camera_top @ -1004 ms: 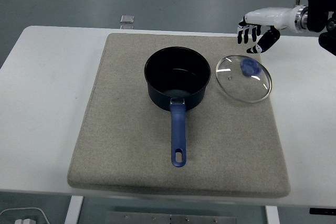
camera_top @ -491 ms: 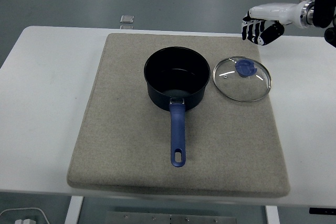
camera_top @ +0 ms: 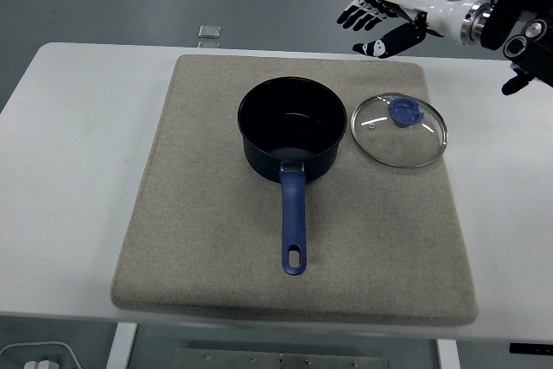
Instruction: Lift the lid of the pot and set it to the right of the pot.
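The lid lay flat on the grey mat, just to the right of the pot and apart from it, blue knob up. The pot sat open near the mat's centre, its blue handle pointing toward the bench's near edge. The right robot hand hovered above the mat's far edge, fingers spread, holding nothing. 1 small object lay beyond the bench.

Right hand: white shell w/ black fingers. Silver ring at wrist, then black arm. Black cables loop up behind.
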`<action>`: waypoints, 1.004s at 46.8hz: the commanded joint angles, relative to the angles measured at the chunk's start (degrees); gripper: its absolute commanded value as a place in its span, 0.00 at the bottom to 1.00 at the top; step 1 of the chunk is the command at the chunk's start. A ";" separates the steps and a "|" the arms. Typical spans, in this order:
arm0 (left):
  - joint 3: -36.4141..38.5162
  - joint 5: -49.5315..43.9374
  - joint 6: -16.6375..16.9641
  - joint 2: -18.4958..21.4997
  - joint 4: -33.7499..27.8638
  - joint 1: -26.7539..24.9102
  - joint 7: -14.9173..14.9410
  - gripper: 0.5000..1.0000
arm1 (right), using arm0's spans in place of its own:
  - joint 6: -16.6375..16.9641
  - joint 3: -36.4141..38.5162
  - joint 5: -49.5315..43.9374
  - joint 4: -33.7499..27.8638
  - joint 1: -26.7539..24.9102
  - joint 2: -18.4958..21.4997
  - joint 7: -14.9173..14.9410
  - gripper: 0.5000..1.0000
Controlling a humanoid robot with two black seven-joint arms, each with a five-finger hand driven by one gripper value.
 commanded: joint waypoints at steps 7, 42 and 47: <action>0.01 0.03 0.00 0.00 0.02 -0.01 -0.01 1.00 | -1.72 6.18 7.09 -3.37 -3.50 1.69 -0.18 0.47; -0.08 0.03 0.00 0.00 0.02 -0.01 0.08 1.00 | -1.10 8.74 41.54 -10.76 -9.83 3.19 -4.04 0.46; 0.01 0.03 0.00 0.00 0.02 -0.01 -0.01 1.00 | -1.19 8.74 41.63 -10.67 -10.53 3.71 -4.04 0.49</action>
